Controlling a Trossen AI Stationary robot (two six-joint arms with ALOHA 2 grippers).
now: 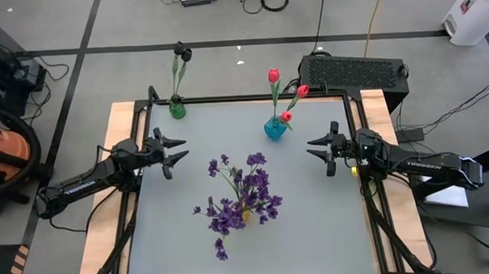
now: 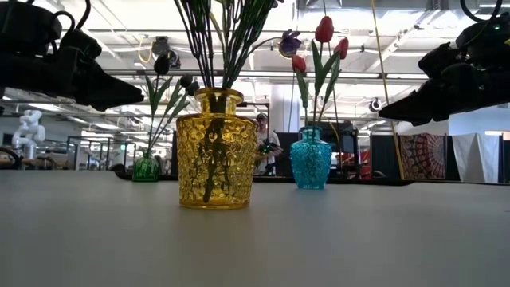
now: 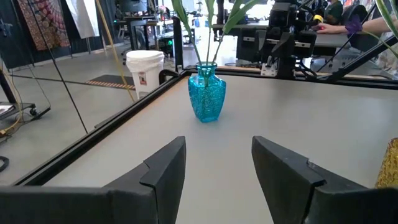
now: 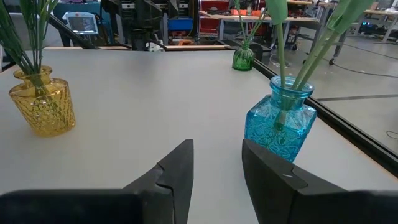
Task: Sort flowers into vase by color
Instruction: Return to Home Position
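Bushy purple flowers (image 1: 243,196) stand with their stems in a yellow glass vase (image 2: 217,151) at the table's middle. Red tulips (image 1: 273,75) stand in a blue vase (image 1: 275,129) at the far right. Black-headed blooms (image 1: 181,51) stand in a small green vase (image 1: 177,108) at the far left corner. My left gripper (image 1: 178,150) hovers open over the table's left side, pointing toward the blue vase (image 3: 207,92). My right gripper (image 1: 315,150) hovers open over the right side, with the blue vase (image 4: 281,124) just beyond its fingers. Neither holds anything.
A black box (image 1: 354,71) sits beyond the table's far right corner. A dark rail (image 1: 242,98) frames the grey tabletop. A white bucket (image 3: 144,68) stands on the floor off the table. Bare tabletop lies between each gripper and the yellow vase.
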